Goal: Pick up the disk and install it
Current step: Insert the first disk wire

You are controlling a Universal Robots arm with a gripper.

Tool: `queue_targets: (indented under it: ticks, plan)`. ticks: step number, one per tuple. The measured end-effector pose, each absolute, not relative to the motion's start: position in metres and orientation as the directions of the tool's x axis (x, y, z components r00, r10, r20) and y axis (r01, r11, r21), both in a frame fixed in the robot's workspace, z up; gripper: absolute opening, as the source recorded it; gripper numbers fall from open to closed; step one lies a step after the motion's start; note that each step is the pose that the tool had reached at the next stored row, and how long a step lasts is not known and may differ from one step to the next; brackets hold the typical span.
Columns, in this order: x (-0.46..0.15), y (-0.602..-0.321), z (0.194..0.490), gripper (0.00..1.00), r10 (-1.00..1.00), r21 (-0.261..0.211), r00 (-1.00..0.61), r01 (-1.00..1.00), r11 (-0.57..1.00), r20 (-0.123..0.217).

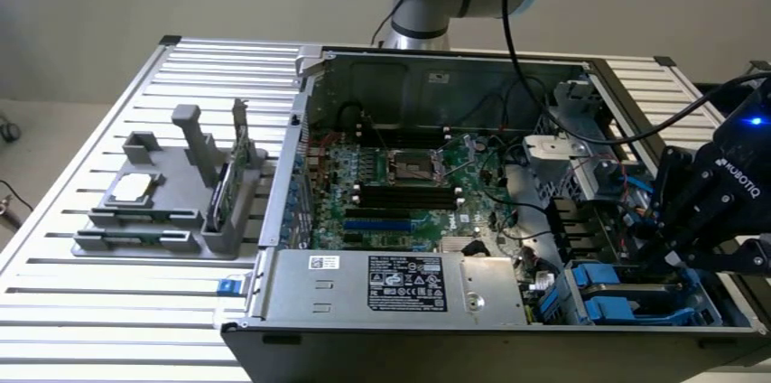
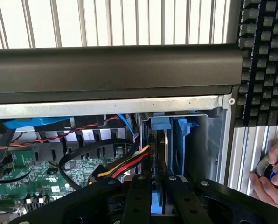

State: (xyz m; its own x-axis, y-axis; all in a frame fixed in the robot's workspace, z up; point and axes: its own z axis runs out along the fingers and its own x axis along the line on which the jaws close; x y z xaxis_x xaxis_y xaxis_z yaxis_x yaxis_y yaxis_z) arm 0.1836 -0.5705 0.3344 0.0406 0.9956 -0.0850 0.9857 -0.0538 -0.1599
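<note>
A: Pincer point(image 1: 674, 252) is hanging over the drive bay at the case's point(image 1: 482, 333) front corner, near the desk's point(image 1: 133, 302) front edge.

B: Jaws are sitting nearly together, clamping the blue-framed disk point(image 2: 158, 205) edge-on between the fingers point(image 2: 138, 198).

A: Insertion step, I'm judging. The disk is sitting in its slot in the blue cage point(image 2: 176, 140).

B: Next move is opening the jaws, letting go of the disk.

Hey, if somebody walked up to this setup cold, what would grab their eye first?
Probably the open computer case in the middle of the slatted table, with its green motherboard exposed. Next, the black robot hand at the exterior view's right, lowered into the drive bay among blue brackets. In the wrist view, a person's hand rests beside the case near a keyboard.
</note>
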Motion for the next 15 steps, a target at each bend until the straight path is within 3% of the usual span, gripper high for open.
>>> queue_targets:
  ticks: [15]
  plan:
    - [0.1851, -0.5704, 0.3317, 0.16, 0.996, -0.161, 0.040, 0.986, -0.054, -0.085]
